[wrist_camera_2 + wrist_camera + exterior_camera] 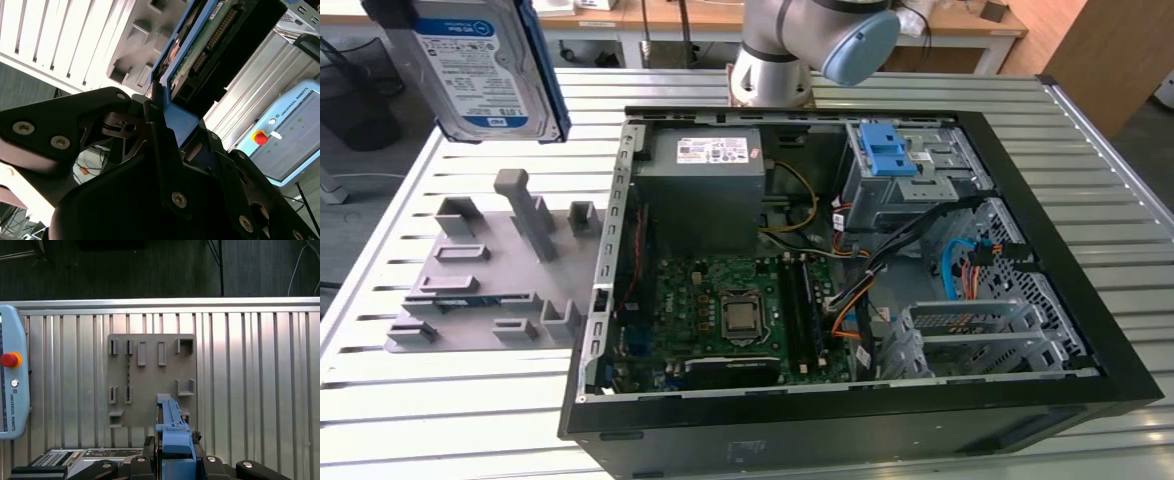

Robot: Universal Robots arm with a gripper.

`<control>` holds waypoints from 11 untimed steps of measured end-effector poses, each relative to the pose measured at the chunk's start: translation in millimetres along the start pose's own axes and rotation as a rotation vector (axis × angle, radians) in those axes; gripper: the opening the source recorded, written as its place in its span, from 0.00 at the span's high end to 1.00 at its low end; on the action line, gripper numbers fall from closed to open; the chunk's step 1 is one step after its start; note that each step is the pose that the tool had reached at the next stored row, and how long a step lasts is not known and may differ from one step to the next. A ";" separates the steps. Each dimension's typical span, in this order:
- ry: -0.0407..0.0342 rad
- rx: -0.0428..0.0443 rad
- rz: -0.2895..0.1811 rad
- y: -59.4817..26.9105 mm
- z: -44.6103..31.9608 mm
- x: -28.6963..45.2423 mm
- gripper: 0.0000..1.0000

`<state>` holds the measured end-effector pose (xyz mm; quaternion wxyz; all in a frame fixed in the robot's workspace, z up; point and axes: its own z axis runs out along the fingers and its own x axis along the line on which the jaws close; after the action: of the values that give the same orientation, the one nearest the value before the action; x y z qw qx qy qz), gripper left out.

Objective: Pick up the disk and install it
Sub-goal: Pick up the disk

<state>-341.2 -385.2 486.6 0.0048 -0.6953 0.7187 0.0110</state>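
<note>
Disk [475,65] label in exterior view, hand [176,457] clamping

There is one disk [478,65], one gripper [173,441], one robot arm [781,60], one open computer case [1067,330], one power-supply box [707,190], one grey slotted rack [494,270], one control tablet [12,375] and one slatted metal table [454,420].

even bright light, white glare on the slatted table [50,35]
</note>
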 end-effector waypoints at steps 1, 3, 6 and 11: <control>0.0000 0.0000 0.000 -1.1 0.0 0.0 0.64; 0.0000 0.0000 0.000 -3.0 0.0 0.0 0.64; 0.0000 0.0001 0.000 -6.2 0.0 0.4 0.64; 0.0001 -0.0002 0.000 -11.9 -0.3 4.7 0.64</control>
<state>-329.5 -390.3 486.7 0.0048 -0.6953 0.7186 0.0110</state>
